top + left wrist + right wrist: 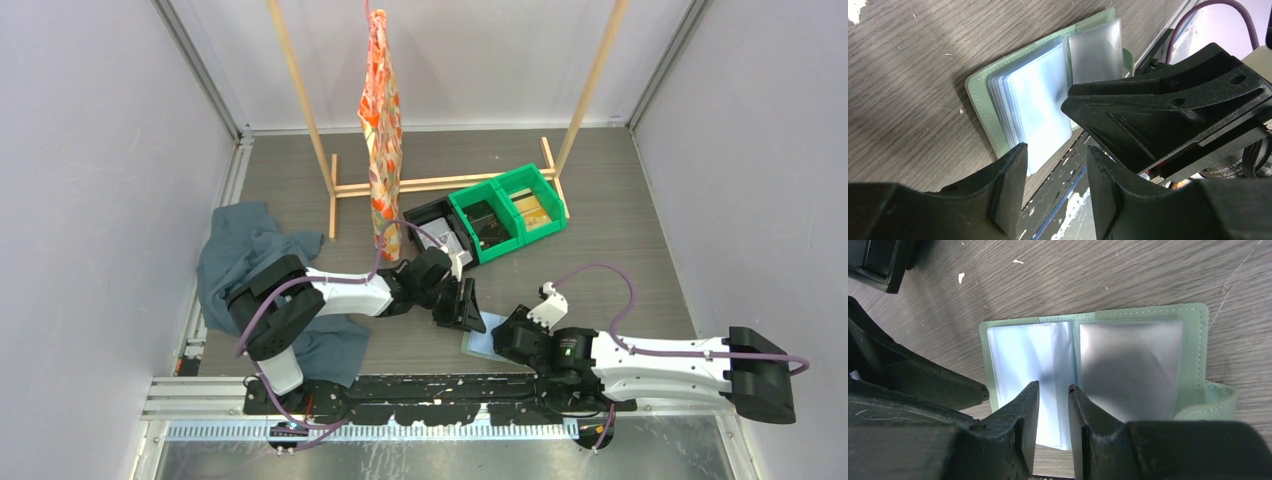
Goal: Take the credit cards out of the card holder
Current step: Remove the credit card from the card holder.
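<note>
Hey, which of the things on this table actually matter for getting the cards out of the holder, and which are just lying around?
For the job: card holder, lying open; left gripper; right gripper.
Just lying about: green bins; teal cloth; black tray; patterned cloth; wooden rack.

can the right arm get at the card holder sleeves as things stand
Probably yes. The right fingers hang just over the open card holder, slightly apart above its middle sleeves, with nothing in between. The left fingers sit close beside them, which may crowd the move.
</note>
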Tool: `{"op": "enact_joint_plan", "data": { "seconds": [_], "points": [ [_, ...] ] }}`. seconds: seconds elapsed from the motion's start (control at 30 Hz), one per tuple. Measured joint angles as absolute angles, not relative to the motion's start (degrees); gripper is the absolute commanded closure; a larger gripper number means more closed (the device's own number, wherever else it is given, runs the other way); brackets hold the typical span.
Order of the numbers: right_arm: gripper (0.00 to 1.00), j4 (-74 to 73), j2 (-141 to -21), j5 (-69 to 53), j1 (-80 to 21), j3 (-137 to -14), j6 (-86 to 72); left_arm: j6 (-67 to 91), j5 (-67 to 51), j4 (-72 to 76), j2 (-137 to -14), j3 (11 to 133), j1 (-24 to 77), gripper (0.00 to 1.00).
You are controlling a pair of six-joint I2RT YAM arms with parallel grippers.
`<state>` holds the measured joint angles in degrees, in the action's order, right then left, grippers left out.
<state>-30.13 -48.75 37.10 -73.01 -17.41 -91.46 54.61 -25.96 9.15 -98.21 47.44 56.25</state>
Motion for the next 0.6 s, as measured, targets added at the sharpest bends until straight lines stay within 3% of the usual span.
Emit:
{"op": "enact_joint_plan", "data": {
  "seconds": [0.27,0.6],
  "points": [
    [0.67,-31.3,-46.4,36.4,-72.9,-17.3,-90.8,53.1,-26.1,8.2,-98.2,47.5,56.2,0.53],
    [0.67,-43.9,-32.1,39.0,-72.9,-17.3,-93.3,47.9,-26.0,1.8,-96.4,50.5,56.2,0.53]
  ]
}}
